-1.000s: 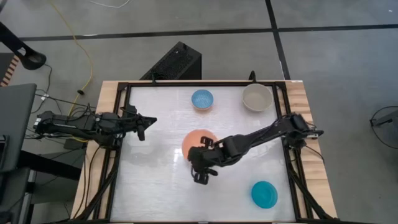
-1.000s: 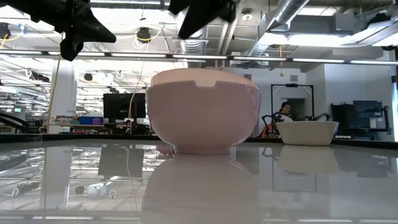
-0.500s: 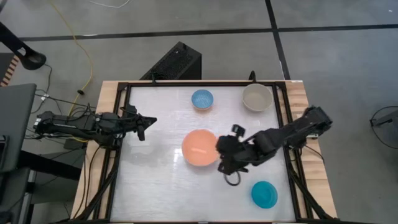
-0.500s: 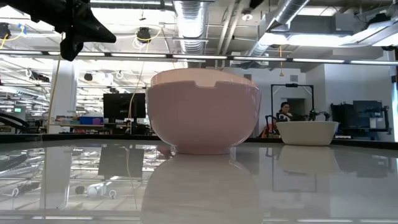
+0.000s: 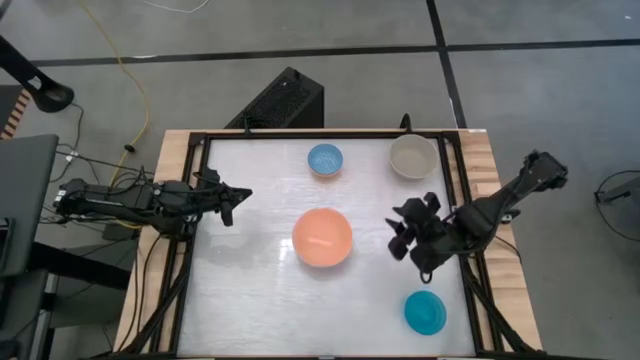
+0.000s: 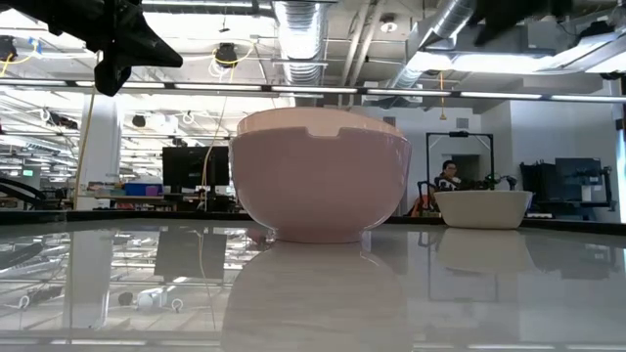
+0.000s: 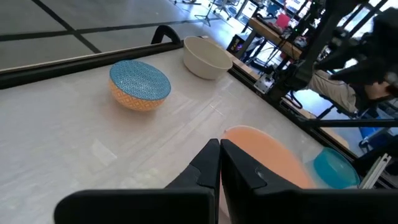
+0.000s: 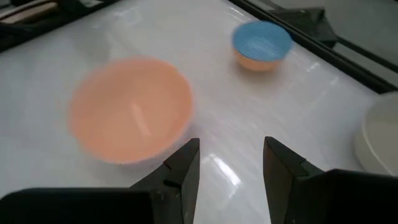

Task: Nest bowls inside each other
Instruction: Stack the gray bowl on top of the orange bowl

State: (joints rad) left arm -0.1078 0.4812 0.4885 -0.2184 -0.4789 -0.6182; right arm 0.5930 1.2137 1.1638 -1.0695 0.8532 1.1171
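Observation:
A large orange-pink bowl [image 5: 322, 237] stands upright on its base at the table's middle, also seen in the low view [image 6: 323, 176]. A small light blue bowl [image 5: 325, 159] and a cream-beige bowl [image 5: 413, 156] stand at the far side. A teal bowl [image 5: 425, 312] sits near the front right. My right gripper [image 5: 402, 232] hangs open above the table, to the right of the orange-pink bowl [image 8: 130, 118], with nothing between its fingers [image 8: 183, 168]. My left gripper [image 5: 232, 200] waits shut over the table's left side [image 7: 219, 165].
A black frame [image 5: 200, 215] runs around the white tabletop. Bare tabletop lies between the orange-pink bowl and the teal bowl, and along the near left. A dark box [image 5: 280, 100] stands on the floor beyond the far edge.
My right gripper has swung from over the orange-pink bowl's near rim toward the table's right edge, rolling its wrist as it went. The bowl stays where it was, now uncovered. My left arm has kept still.

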